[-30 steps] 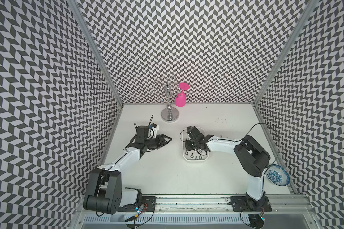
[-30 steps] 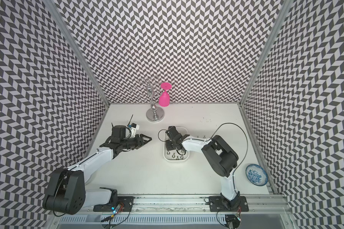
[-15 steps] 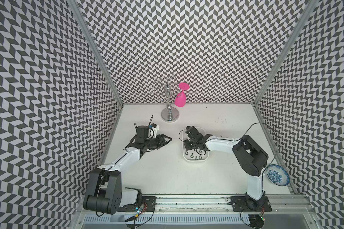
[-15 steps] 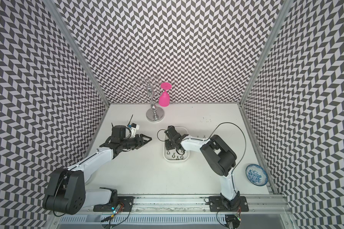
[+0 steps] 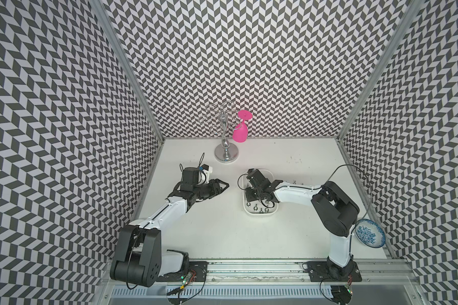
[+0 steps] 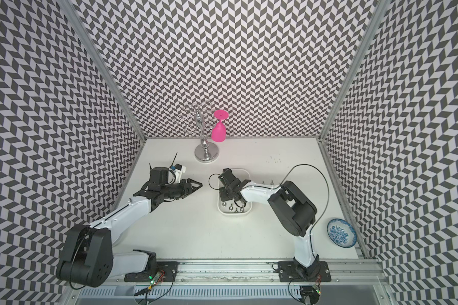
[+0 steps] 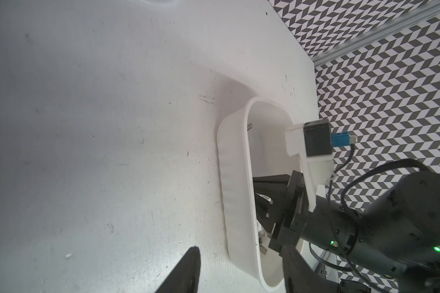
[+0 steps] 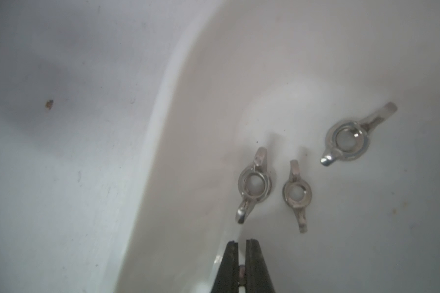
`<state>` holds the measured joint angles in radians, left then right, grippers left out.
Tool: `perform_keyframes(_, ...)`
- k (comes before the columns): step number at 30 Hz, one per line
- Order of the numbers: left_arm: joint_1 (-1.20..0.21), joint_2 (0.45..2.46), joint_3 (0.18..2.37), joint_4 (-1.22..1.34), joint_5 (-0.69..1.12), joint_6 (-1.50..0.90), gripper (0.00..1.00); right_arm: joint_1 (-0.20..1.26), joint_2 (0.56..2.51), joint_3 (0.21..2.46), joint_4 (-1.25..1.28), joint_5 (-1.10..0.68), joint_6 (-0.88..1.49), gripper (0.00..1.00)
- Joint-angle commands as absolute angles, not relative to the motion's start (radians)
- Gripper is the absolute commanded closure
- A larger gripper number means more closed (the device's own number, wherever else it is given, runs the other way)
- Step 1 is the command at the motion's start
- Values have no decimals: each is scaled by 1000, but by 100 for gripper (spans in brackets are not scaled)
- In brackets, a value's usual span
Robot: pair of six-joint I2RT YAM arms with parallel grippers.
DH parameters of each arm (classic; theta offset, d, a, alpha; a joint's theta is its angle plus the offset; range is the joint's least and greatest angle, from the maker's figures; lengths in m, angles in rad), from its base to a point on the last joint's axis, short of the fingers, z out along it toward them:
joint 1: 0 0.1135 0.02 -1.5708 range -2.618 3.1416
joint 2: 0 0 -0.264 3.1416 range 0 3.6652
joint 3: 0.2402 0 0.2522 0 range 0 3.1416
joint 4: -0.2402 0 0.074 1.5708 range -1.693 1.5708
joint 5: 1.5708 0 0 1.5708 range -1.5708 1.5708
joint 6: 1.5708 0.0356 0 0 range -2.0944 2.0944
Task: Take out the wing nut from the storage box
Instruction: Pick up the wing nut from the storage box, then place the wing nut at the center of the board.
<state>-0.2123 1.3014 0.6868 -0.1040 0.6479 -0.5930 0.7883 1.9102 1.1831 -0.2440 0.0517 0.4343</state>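
Starting at the left edge of the bench (image 5: 222, 237), we find the left arm (image 5: 169, 211) reaching toward the middle. The left jaws stand about half open with nothing between them, tips aimed at the storage box (image 5: 261, 214) but clear of it. That box sits near the bench's middle, its long axis running front edge to back edge. Inside it, close against the long wall facing the left arm, the right jaws are pinched almost together. A sliver of metal shows between the fingertips (image 8: 230, 258), which we judge to be one wing of the wing nut (image 8: 241, 275). How that nut is turned we cannot tell. Three loose nuts (image 8: 296, 195) lie flat on the box floor just beyond the tips, untouched. The right arm (image 5: 296, 190) reaches in from the bench's right edge, so it alone has the nut. We judge the way out is straight up: the wall is just beside the tips, and a sideways pull would drag the nut against it.
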Motion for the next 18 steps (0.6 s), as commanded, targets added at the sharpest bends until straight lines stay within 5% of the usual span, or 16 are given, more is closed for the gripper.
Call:
perform_keyframes(1, -282, 1254, 731, -148, 539, -575, 44, 801, 1773, 1172, -250, 94, 439, 100)
perform_keyframes(7, -410, 1263, 779, -58, 495, -640, 44, 755, 1683, 1167, -305, 227, 418, 100)
perform_keyframes(18, -689, 1478, 931, 49, 486, -707, 45, 423, 1749, 1107, -191, 245, 410, 100)
